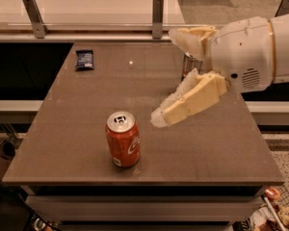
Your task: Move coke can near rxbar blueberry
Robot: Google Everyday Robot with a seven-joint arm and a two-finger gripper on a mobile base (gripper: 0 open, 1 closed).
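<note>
The coke can (122,139) stands upright near the front of the brown table (86,105), red-orange with a silver top. The rxbar blueberry (85,59) lies flat at the table's far left corner, a small dark blue wrapper. My gripper (169,76) reaches in from the right, above the table and to the right of and behind the coke can. Its two cream fingers are spread wide apart and hold nothing. It is well apart from the can.
A taller silver-and-blue can (189,65) stands at the far right of the table, mostly hidden behind my gripper. A pale counter with metal posts (157,8) runs along the back. The floor shows past the table's right edge.
</note>
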